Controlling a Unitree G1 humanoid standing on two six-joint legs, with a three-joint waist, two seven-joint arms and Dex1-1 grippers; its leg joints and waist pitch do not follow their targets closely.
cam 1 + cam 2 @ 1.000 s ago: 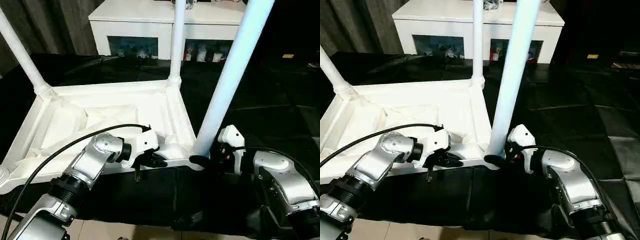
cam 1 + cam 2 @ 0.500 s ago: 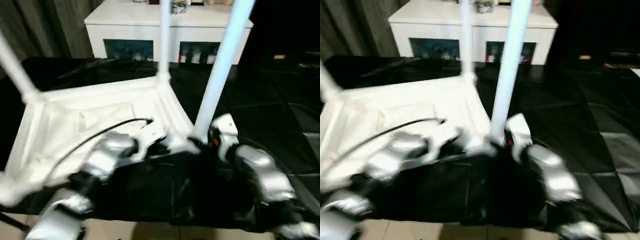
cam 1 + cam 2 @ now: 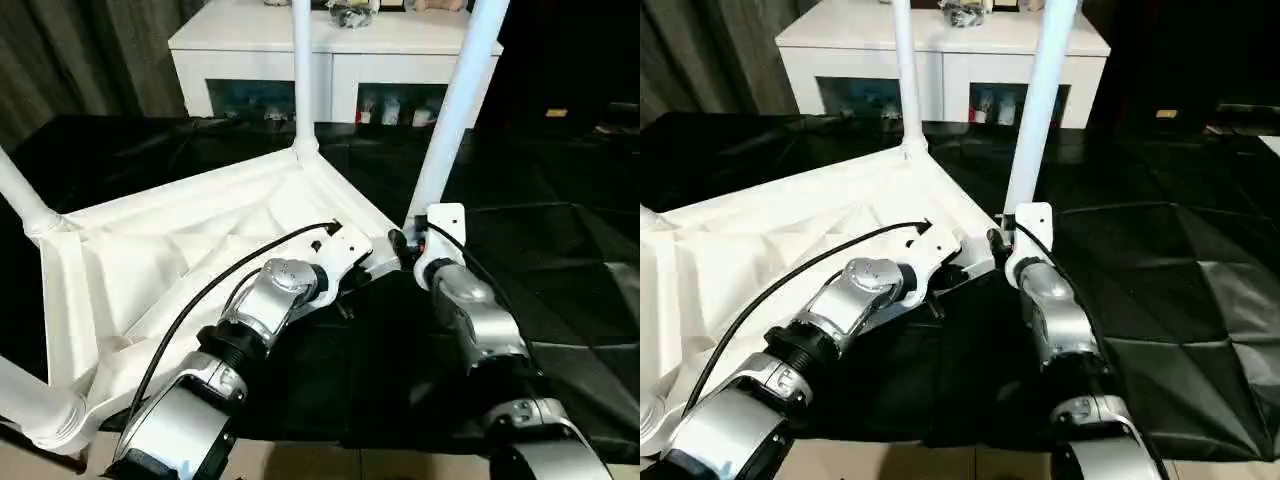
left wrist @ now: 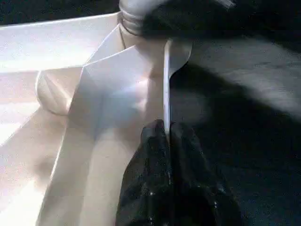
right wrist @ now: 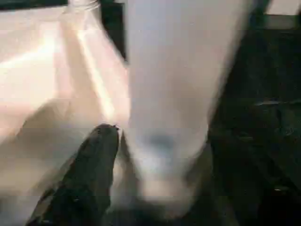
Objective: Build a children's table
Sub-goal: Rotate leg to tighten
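The white children's table (image 3: 180, 260) lies upside down on black sheeting, ribbed underside up and turned at an angle. Three legs stand in its corner sockets: one far (image 3: 302, 70), one left (image 3: 20, 195), one near right (image 3: 452, 110). A fourth leg (image 3: 30, 400) shows at the bottom left corner. My left gripper (image 4: 165, 136) is shut on the thin rim beside the near right socket, also seen from the head (image 3: 372, 266). My right gripper (image 3: 405, 242) is shut on the base of the near right leg (image 5: 164, 94), one black finger (image 5: 94, 160) beside it.
A white low cabinet (image 3: 330, 60) with dark glass openings stands behind the table. Black sheeting (image 3: 560, 250) covers the ground to the right and in front. A dark curtain (image 3: 80, 50) hangs at the back left. Pale floor (image 3: 300, 465) shows at the near edge.
The head camera has shifted. The table has turned: the held corner has swung away from me and its near edge now runs at a slant. Both grippers keep their hold.
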